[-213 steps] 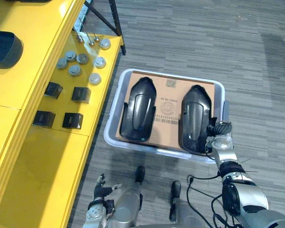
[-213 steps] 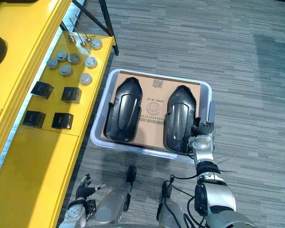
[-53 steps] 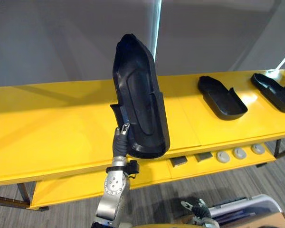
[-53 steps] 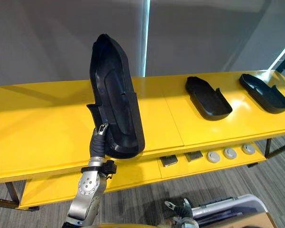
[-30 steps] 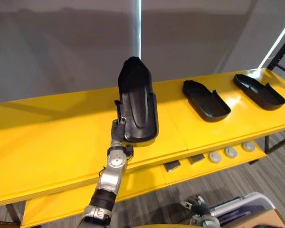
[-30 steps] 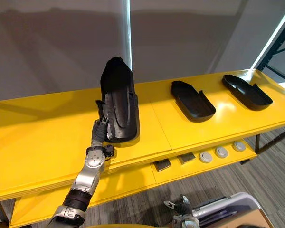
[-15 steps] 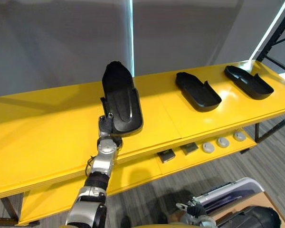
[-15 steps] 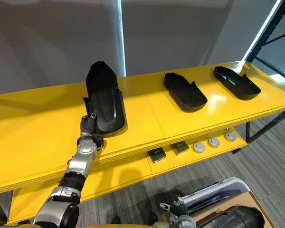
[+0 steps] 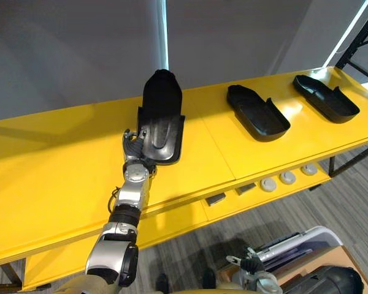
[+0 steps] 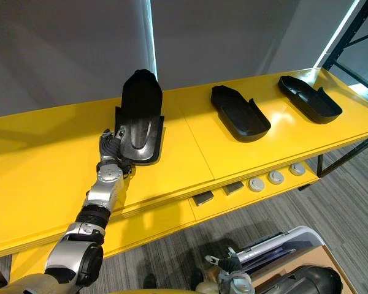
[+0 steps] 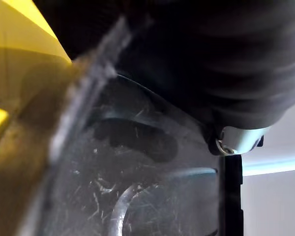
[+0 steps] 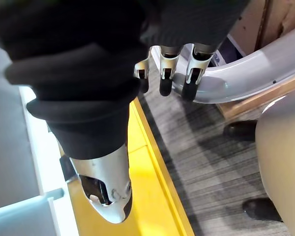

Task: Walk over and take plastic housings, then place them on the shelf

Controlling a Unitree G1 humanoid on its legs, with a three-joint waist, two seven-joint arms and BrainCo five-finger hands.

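Observation:
A black plastic housing point(image 9: 161, 116) is held tilted over the yellow shelf top point(image 9: 61, 165), its narrow end toward the wall. My left hand point(image 9: 134, 147) sits at the housing's near left corner, fingers closed, gripping its edge. The same housing point(image 11: 152, 147) shows from very close in the left wrist view. Two more black housings point(image 9: 257, 120) point(image 9: 326, 98) lie further right on the same shelf. My right hand point(image 12: 167, 73) hangs low with straight fingers, empty, beside the grey bin's rim point(image 12: 246, 73).
The lower shelf point(image 9: 172, 223) holds two small black blocks point(image 9: 216, 199) and several round grey discs point(image 9: 287, 177). On the floor at the lower right stands the grey bin point(image 9: 306, 242), with another black housing point(image 9: 331, 285) in it. A grey wall backs the shelf.
The housing has come down toward the shelf, still tilted in my left hand. My left hand's fingers still grip it. The right hand has stayed low.

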